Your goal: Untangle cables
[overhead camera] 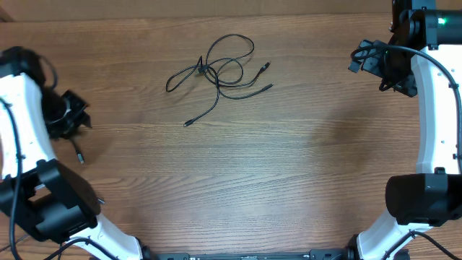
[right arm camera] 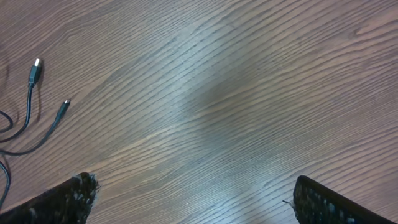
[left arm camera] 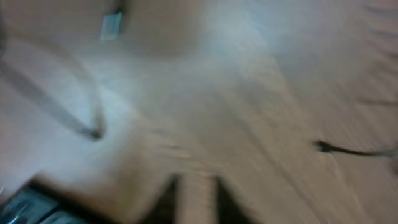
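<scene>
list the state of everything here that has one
cables, tangled in a loose knot, lying flat, untouched
another cable, apart from the knot, by the left gripper; cannot tell if held
left gripper, jaws shut, far from the knot
right gripper, jaws open, empty

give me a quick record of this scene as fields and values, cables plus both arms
cables: one tangled bunch, looped over itself, far middle of the table
plug ends: at least three stick out of the bunch, to its right and near side
separate cord: partly hidden by the left arm, apart from the bunch
left jaws: shut, close to that cord; contact not clear
right jaws: wide open, nothing between them, to the right of the bunch
left wrist view: blurred
</scene>
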